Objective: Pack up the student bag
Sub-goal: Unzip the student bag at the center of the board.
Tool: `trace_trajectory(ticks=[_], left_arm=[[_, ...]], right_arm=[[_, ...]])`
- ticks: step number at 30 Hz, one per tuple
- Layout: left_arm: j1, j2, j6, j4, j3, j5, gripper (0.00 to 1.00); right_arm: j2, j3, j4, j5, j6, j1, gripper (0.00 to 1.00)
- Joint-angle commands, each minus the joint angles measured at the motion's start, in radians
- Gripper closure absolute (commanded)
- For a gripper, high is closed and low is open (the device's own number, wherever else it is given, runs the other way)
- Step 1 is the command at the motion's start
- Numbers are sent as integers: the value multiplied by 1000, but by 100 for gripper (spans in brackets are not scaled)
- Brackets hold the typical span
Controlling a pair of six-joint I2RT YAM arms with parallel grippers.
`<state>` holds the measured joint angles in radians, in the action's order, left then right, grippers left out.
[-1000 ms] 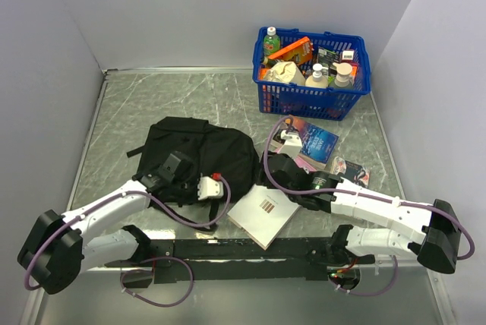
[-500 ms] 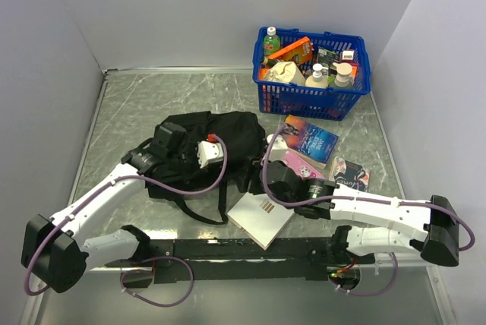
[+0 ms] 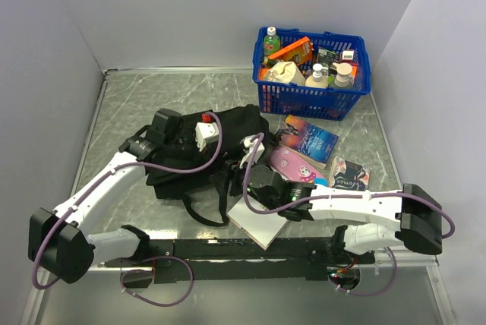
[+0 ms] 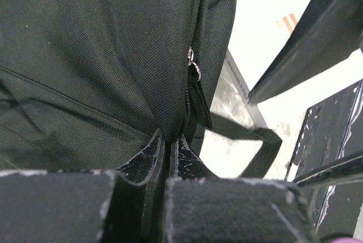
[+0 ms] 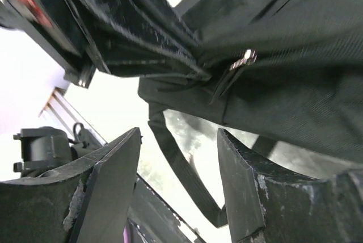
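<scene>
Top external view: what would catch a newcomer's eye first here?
The black backpack lies crumpled at the middle of the table, with the left gripper pinched shut on its fabric beside the zipper. The right gripper hovers open close to it. At the far right, a blue basket full of groceries stands out.

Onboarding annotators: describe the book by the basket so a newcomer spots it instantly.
Find the blue basket at the table's far right corner. Flat on the table just in front of it lies the book, a rectangle with a dark blue-purple cover. The pink item beside it is rounded; the packet to its right is smaller.
</scene>
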<state>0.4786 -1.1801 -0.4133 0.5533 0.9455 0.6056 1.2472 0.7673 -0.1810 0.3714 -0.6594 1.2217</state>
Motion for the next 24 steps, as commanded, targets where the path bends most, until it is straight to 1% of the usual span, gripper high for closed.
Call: trace_trajectory(ticks=[1,5,11,17,22,24], left_arm=[[-11,-6,7,-33,76,88,99],[-12,-9,-4,-27,76,86,99],[-12,2,-7,-3,81,95,99],[-11,13,-5,7,81,105,99],[-12,17,5,-6,64,100,99],[-11,19,5,-7,58,103,99]], right_arm=[[15,-10,-106,-2,18,2,37],[43,23,-83,29,11,-13,41],[73,30,-94,50,35,-47,45],[89,29,-133,57,43,-62,46],[121,62,-146,37,40,-64,47],[139,72,-141,34,26,-62,50]])
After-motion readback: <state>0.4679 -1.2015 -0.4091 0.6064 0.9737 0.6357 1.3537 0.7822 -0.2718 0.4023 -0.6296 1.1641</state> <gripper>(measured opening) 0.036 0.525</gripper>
